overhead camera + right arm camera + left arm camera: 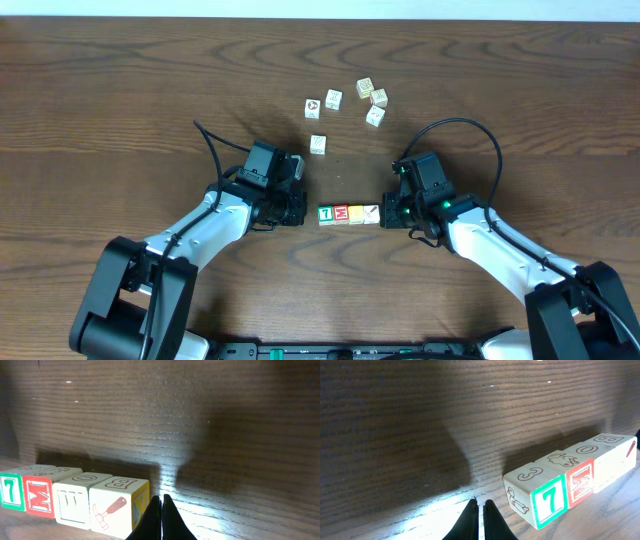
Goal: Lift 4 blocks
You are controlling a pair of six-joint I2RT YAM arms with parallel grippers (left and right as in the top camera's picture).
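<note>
Currently both arms sit low over the wooden table [120, 100], facing each other across a short row of cubes. From the robot's left to right, the row reads green block [326, 214], red block [341, 214], yellow-orange block [356, 214], white block [371, 213]. All four are pressed face to face in one straight line and rest on the wood. The left wrist view shows a green 7 on the green block's white face and a letter on the red one. The right wrist view shows the white block's mark to be a small slanted hammer drawing. The left gripper [479, 516] is at the green end of the row, its jaws pinched together with only a hairline between the tips and nothing held. A narrow strip of bare table shows between those tips and the green block. The right gripper [161, 510] is at the white end, jaws likewise closed and empty, with its tips just beside the white block's outer side face. I cannot tell whether they touch it. Six loose cubes [375, 116], pale with small pictures, lie scattered farther back, well apart from the row. The nearest one sits behind the left gripper.
</note>
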